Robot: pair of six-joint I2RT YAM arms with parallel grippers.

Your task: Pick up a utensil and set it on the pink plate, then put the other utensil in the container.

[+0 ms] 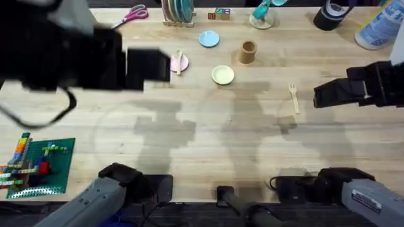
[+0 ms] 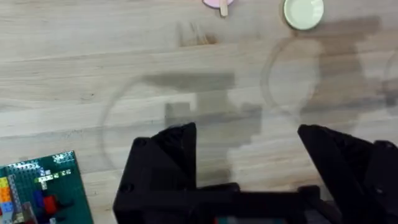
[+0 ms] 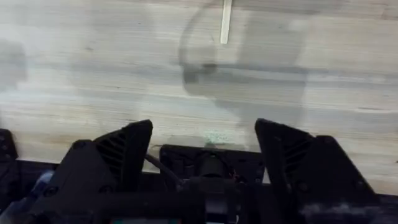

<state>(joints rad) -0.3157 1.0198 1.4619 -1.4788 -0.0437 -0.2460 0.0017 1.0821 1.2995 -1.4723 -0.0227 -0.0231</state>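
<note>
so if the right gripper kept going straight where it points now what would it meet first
Probably the bare table: the open right gripper points almost straight down at it, and the fork's handle end lies ahead in the wrist view. Height above the table is unclear.

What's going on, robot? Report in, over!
Left gripper open, empty. Right gripper open, empty. Spoon already on pink plate. Fork on table, container empty-looking; nothing between them.

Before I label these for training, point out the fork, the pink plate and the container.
fork (image 1: 293,98), overhead view, mid-handle.
pink plate (image 1: 184,62), overhead view, its right rim.
container (image 1: 248,53), overhead view, its side wall.
</note>
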